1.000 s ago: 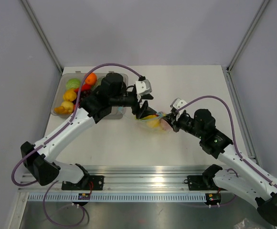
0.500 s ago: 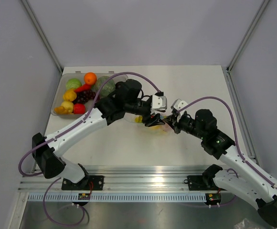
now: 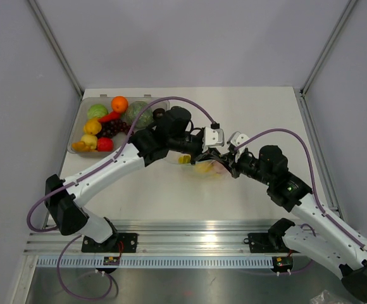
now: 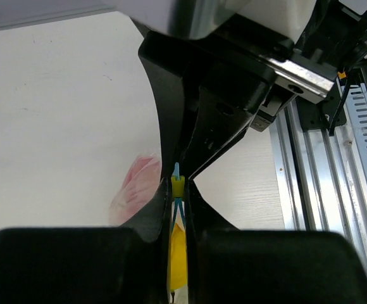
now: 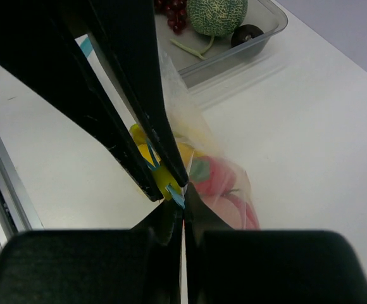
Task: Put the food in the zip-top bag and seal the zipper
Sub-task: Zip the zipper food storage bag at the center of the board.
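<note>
Several toy pieces of food (image 5: 228, 190), yellow, pink and red, show through the clear, crinkled zip-top bag (image 3: 205, 170), which lies at the middle of the bench (image 3: 259, 114) between the two arms. Its zipper (image 4: 176, 170), a thin blue-teal strip, runs along the bag's raised edge, with a small yellow-green piece on it right at the fingertips. The fingers of the left gripper (image 3: 205, 155) are pressed together on this strip, and the fingers of the right gripper (image 3: 229, 163) pinch the same strip from the opposite side. In both wrist views the two pairs of tips nearly meet, tip to tip. Behind and to the left, well apart from the bag, a rigid clear tray (image 3: 160, 101) holds an orange (image 3: 119, 104), a green melon (image 3: 140, 115), dark grapes (image 3: 112, 128) and other toy pieces. A second ago the left gripper was open over the bag at its end nearer the tray, its arm covering the tray's right half. It has since moved toward the right gripper, which has stayed put, and the melon is now uncovered.
</note>
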You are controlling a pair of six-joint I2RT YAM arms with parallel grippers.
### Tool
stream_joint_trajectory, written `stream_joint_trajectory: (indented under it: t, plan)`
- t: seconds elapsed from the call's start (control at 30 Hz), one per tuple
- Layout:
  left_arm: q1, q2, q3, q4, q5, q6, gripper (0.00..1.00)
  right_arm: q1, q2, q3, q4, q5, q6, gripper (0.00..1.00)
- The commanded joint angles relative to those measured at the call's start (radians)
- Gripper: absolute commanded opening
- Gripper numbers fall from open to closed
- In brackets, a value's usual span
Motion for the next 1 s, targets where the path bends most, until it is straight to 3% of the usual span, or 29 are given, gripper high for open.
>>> stream_joint_trajectory:
  t: [0.0,0.3,0.77,0.97]
  plan:
    - [-0.006,0.022,0.04,0.009,-0.002,0.017,0.0,-0.007,-0.028,0.051,0.034,0.003,0.012,0.0]
    - [0.017,-0.01,-0.015,-0.032,-0.045,0.044,0.0,-0.007,-0.106,0.032,0.058,0.245,0.032,0.0]
    - [0.201,-0.097,-0.199,0.006,-0.033,0.003,0.0,-0.007,-0.138,0.055,0.056,0.737,0.106,0.0]
    - [0.318,-0.168,-0.317,0.025,-0.01,-0.045,0.0,-0.008,-0.144,0.045,0.071,0.863,0.116,0.0]
